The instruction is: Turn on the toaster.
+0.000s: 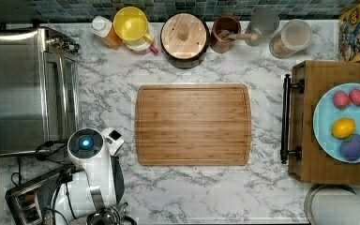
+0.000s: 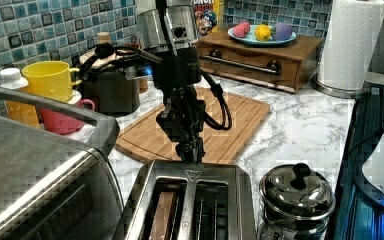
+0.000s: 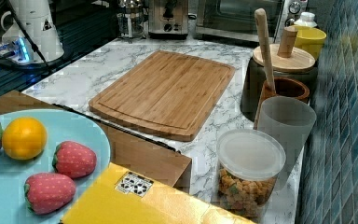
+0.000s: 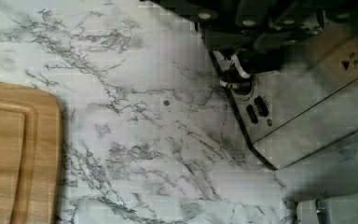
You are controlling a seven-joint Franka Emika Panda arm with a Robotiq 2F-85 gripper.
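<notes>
The toaster (image 2: 190,205) is brushed steel with two long top slots and stands at the near edge of the counter in the left view. In the top view the toaster (image 1: 26,202) sits at the bottom left, partly under the white arm. My black gripper (image 2: 190,152) hangs at a tilt at the toaster's far end, fingers together, tips level with its top edge. In the wrist view the gripper (image 4: 235,70) rests against the toaster (image 4: 307,93) end face, just above two small dark buttons. The lever is hidden behind the fingers. In the right view the toaster (image 3: 168,18) is far back.
A large toaster oven (image 1: 23,89) stands beside the toaster. A steel pot (image 2: 296,192) with a black knob sits on the toaster's other side. A wooden cutting board (image 1: 192,124) lies mid-counter. Jars and a yellow mug (image 1: 130,23) line the back wall; a wooden drawer box holds a fruit plate.
</notes>
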